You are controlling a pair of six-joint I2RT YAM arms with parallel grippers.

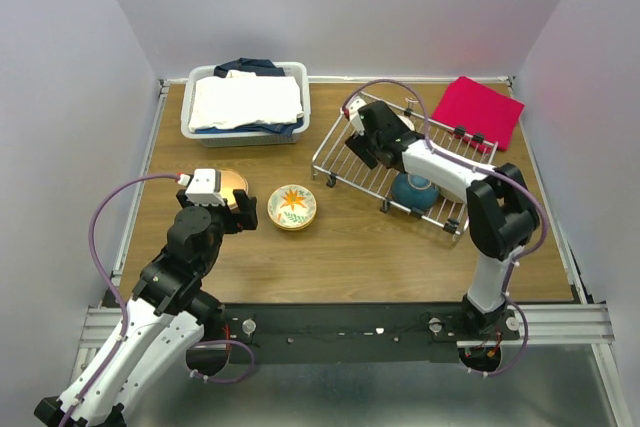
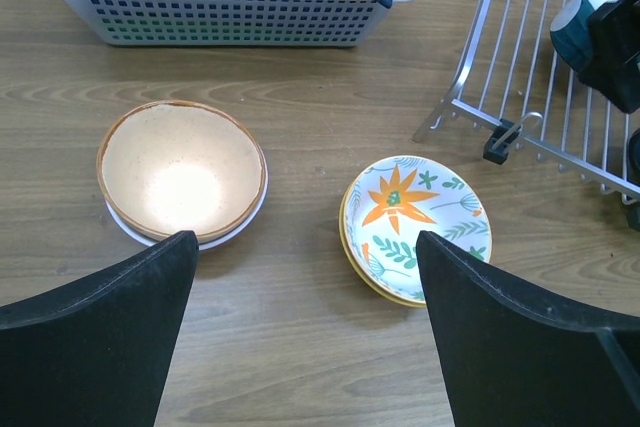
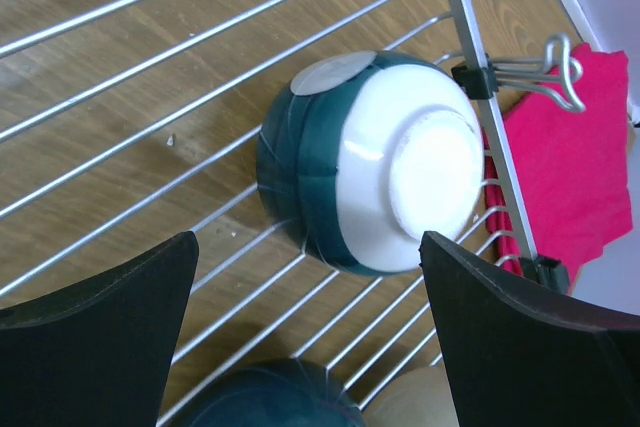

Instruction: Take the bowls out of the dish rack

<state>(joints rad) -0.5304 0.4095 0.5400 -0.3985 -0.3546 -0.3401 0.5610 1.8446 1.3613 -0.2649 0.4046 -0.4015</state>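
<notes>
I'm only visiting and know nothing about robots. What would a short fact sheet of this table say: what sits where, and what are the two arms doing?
dish rack: silver wire, right side of table
in the rack: upside-down teal bowl, another teal bowl beside it
on the table: orange-lined bowl and floral bowl, each sitting in another bowl
left jaws: open, facing those two stacks
right jaws: open, facing the upside-down teal bowl
far edge: white bin of cloth, red cloth

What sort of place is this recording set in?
Probably a lab test cell: plain pale walls boxing in a wooden tabletop, a silver wire dish rack, a white plastic basket of cloth.
</notes>
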